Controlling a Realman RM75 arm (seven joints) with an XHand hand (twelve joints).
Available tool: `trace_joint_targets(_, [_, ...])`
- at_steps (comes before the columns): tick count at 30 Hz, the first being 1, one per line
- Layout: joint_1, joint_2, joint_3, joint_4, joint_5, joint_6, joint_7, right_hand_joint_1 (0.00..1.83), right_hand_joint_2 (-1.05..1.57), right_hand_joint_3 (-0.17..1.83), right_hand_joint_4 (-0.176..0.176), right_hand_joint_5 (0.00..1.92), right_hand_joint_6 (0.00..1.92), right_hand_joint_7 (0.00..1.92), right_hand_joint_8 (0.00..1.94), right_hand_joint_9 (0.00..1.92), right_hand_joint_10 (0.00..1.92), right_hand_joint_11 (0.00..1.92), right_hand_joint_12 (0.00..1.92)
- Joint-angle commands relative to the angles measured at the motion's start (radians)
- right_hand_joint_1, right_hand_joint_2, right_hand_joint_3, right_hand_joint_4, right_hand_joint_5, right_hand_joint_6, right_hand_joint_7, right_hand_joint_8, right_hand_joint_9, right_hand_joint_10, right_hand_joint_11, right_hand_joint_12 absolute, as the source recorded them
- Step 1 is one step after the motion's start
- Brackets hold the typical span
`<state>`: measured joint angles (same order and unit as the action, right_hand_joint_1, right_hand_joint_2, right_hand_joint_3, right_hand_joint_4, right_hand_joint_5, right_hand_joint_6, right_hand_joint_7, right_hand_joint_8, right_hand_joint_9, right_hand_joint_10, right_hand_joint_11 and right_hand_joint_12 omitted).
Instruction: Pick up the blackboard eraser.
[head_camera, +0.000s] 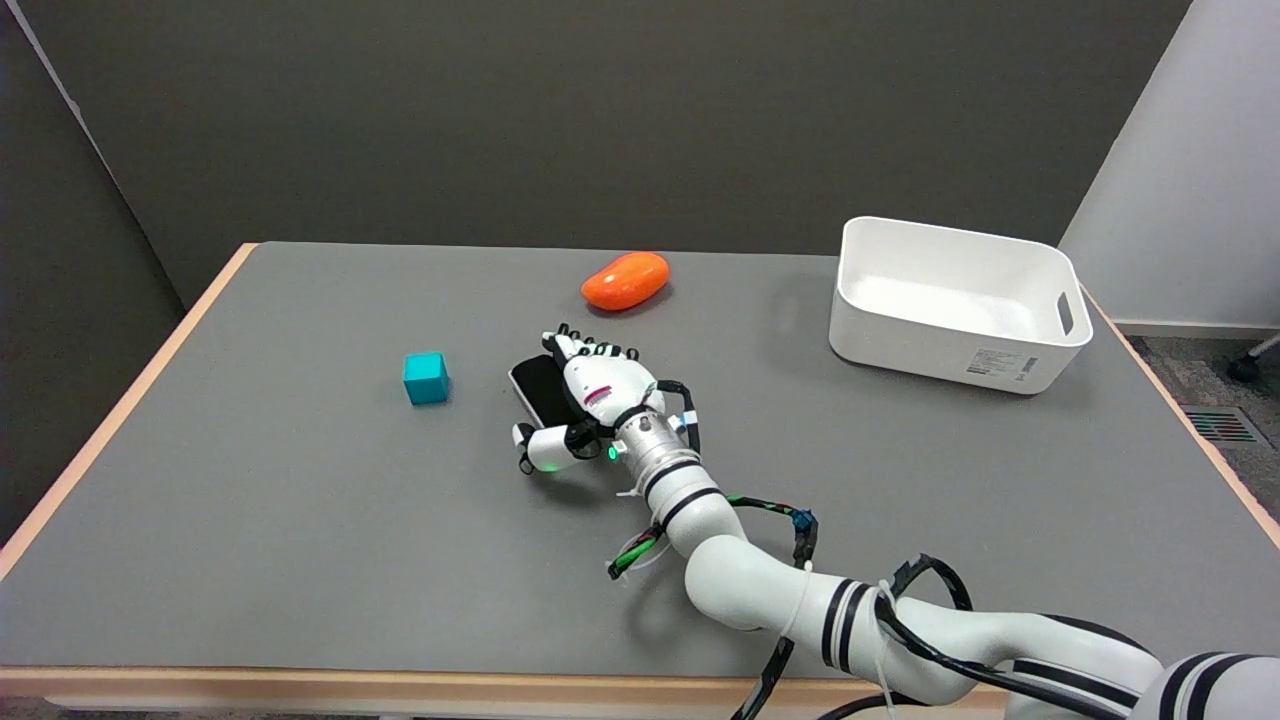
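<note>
Right hand (598, 392) low over the table (250, 520) near its middle, back of the hand turned up toward the camera, arm reaching in from the lower right. Open around the eraser (540, 388), not yet gripping it: fingers (585, 350) extended past its far edge, thumb (545, 450) held out by the near end. Eraser black, flat, angled with one end toward the far left, partly hidden under the palm; only its left portion showing. Cannot tell whether lifted off the table or resting on it; dark shadow just under the hand and thumb. Small green light glowing at the wrist, just right of the thumb.

Teal cube (425, 378) left of the hand, apart from it, sitting flat on the grey top. Orange object (626, 280) beyond the hand toward the far edge, rounded and oblong, also apart from the fingers. White bin (1060, 345) at the far right, upright, open side up, a label on its near wall and a slot handle in its right wall, well apart from the hand. Bundle of green and black cable looped along the forearm, hanging close to the tabletop.
</note>
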<state>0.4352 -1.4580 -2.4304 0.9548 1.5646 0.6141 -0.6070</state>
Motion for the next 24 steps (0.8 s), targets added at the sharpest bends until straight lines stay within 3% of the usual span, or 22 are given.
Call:
trace_joint_targets(1, [-0.003,-0.002,0.003,-0.024,0.003,-0.011,-0.003,0.7,0.67,0.87,-0.176,0.04,0.29,0.18,0.58,0.22,1.0,0.21,1.51])
trace_joint_targets(6, [-0.003,-0.002,-0.002,-0.025,-0.01,0.015,-0.004,0.75,0.7,0.88,-0.176,0.04,0.3,0.24,0.65,0.27,1.06,0.26,1.55])
trace_joint_targets(9, [-0.003,0.0,-0.002,-0.025,-0.027,0.024,-0.004,0.85,0.78,0.89,-0.176,0.05,0.32,0.21,1.16,0.45,1.23,0.47,1.73])
trace_joint_targets(12, [-0.005,0.0,-0.003,-0.025,-0.067,0.025,-0.002,0.93,0.81,0.92,-0.176,0.08,0.34,0.1,1.53,0.57,1.37,0.5,1.86])
trace_joint_targets(17, [-0.01,0.001,-0.003,-0.02,-0.093,0.027,0.001,1.06,0.89,0.89,-0.176,0.13,0.38,0.05,1.79,0.54,1.71,0.27,1.92])
trace_joint_targets(19, [-0.01,0.001,-0.003,-0.017,-0.093,0.027,0.0,1.16,1.29,0.35,-0.176,0.12,0.44,0.34,1.93,0.53,1.76,0.26,1.92])
trace_joint_targets(24, [-0.011,0.002,0.0,-0.014,-0.112,0.029,0.003,1.18,1.34,0.29,-0.176,0.14,0.54,0.37,1.94,0.51,1.86,0.24,1.92])
